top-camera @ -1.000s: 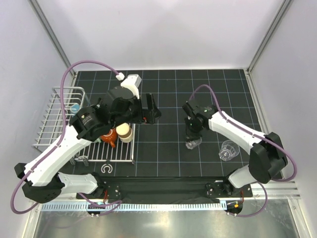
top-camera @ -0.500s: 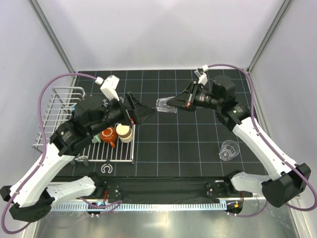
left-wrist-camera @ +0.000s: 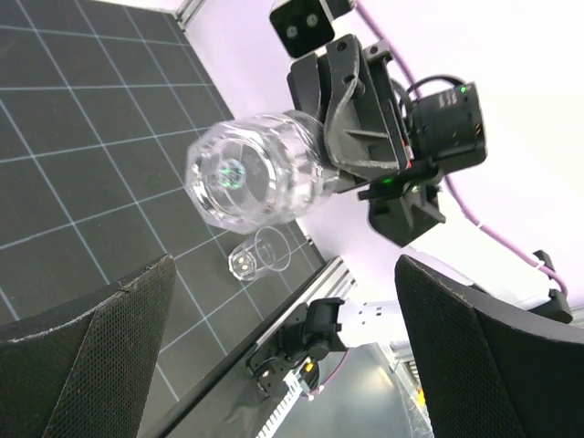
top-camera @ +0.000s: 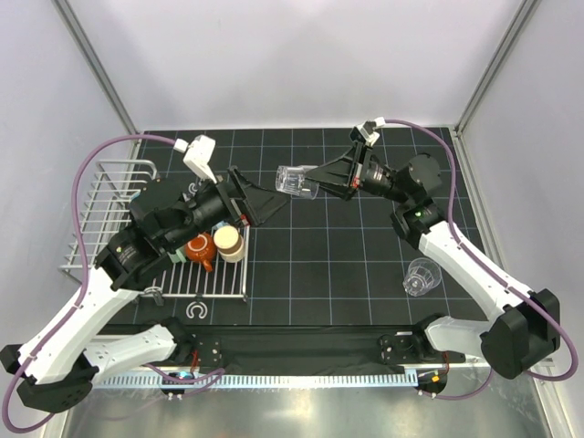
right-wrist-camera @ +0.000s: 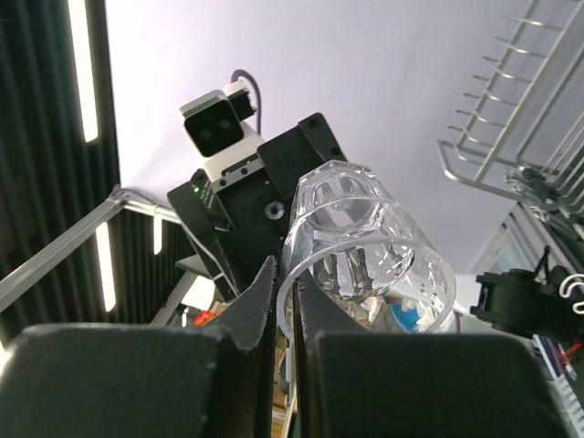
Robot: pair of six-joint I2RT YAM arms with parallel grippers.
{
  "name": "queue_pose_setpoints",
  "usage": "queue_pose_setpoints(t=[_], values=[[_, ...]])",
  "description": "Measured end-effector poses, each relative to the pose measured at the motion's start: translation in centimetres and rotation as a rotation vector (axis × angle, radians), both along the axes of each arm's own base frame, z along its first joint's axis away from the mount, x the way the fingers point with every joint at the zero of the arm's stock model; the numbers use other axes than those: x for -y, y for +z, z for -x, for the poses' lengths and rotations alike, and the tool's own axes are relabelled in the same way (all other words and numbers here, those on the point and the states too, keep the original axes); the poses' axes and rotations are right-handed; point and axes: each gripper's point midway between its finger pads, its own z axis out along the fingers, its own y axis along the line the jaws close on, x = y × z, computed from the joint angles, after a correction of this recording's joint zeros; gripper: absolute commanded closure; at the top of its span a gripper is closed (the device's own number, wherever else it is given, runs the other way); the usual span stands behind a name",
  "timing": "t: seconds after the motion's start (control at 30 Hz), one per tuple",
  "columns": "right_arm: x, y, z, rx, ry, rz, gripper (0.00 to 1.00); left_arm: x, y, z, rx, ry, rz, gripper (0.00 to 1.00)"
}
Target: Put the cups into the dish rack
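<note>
Above the desk (top-camera: 365, 265), my right hand (top-camera: 315, 182) pinches the clear cup (top-camera: 294, 181) by its rim, base aimed at my wide-open left hand (top-camera: 265, 195).

Both arms raised over mid-table, wrists facing each other: left gripper (top-camera: 272, 203) jaws spread wide, right gripper (top-camera: 319, 179) pinched on the rim of a clear cup (top-camera: 294, 181).

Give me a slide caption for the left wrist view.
Right gripper holds a clear faceted cup sideways before the open left gripper; another clear cup sits on the black grid mat.
</note>
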Motion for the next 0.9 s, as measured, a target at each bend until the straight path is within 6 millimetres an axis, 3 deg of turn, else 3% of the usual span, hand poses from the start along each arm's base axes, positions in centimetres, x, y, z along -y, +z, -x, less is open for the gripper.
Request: queue_pose_setpoints(t=[0.23,0.53,0.73,0.9], values=[[0.2,1.4,1.0,0.009,0.078,-0.113,0.96,0.5,0.5,-0.4,0.005,0.0,0.02,0.0],[-0.6,1.4,3.1,0.038,0.164,-0.144,0.96,1.2,0.8,-0.5,-0.017,-0.018,0.055,0.02],[-0.8,-0.2,3.4,0.014,0.176,-0.131,0.96,1.4,1.3,-0.3,-0.023,-0.033,0.081,0.11],[-0.8,0.0,3.6,0.027,0.179,-0.139,0.96,1.5,1.4,-0.2,-0.033,-0.042,0.09,0.19]])
